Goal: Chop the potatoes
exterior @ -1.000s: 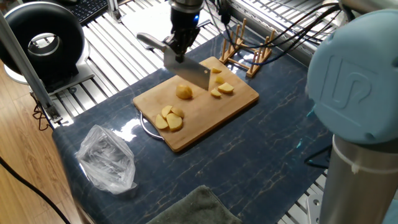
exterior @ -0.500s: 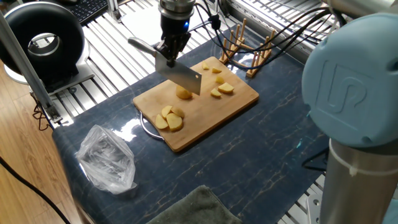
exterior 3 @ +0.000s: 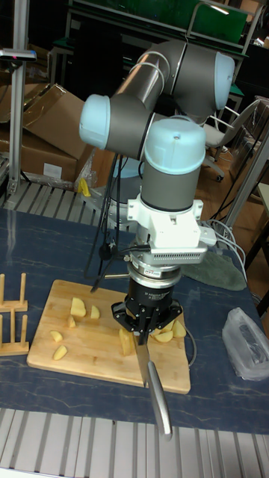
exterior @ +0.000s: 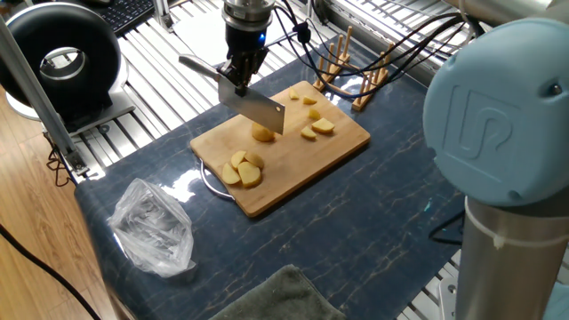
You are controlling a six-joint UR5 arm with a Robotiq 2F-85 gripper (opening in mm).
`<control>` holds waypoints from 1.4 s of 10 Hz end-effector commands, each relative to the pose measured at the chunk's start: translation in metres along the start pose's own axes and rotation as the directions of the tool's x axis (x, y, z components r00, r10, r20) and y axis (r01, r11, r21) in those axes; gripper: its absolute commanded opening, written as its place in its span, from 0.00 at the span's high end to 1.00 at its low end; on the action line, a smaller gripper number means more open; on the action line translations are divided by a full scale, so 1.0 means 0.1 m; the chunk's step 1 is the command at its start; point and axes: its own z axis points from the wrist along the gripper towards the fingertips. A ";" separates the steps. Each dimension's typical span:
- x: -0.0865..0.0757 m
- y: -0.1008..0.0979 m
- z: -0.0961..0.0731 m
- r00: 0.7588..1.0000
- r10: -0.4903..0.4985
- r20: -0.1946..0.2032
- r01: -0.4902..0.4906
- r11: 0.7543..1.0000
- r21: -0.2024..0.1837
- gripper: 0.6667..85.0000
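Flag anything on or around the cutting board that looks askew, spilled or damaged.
Nothing stands out. The potatoes lie in loose groups on the bamboo board, none off it. The gripper holds the cleaver above the rounded piece.

"UR" logo embossed on blue joint cap (exterior: 491, 133) of arm — no other legible text.

UR5 arm (exterior 3: 161, 89) folds over the table, wrist pointing straight down. Big blue joint cap (exterior: 498, 116) fills the right of the fixed view. Gripper (exterior: 238, 75) hangs vertical from the wrist, fingers (exterior 3: 128, 320) pinched together on the top edge of a knife (exterior: 253, 108) blade near the handle, blade held low and slanted.
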 end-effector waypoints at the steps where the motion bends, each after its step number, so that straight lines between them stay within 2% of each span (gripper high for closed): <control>1: -0.07 -0.02 0.04 1.000 -0.003 0.013 0.003 1.000 -0.003 1.00; 7: -0.09 -0.13 0.06 0.999 -0.028 0.017 0.028 1.000 0.001 1.00; 10: -0.07 -0.35 0.04 0.996 -0.087 0.013 0.087 0.996 0.019 1.00; 11: -0.07 -0.32 0.04 0.997 -0.080 0.012 0.080 0.997 0.007 1.00; 13: -0.01 -0.17 0.04 0.999 -0.041 0.008 0.041 0.999 0.017 1.00; 14: 0.01 -0.19 0.00 0.999 -0.040 0.006 0.040 0.999 0.026 1.00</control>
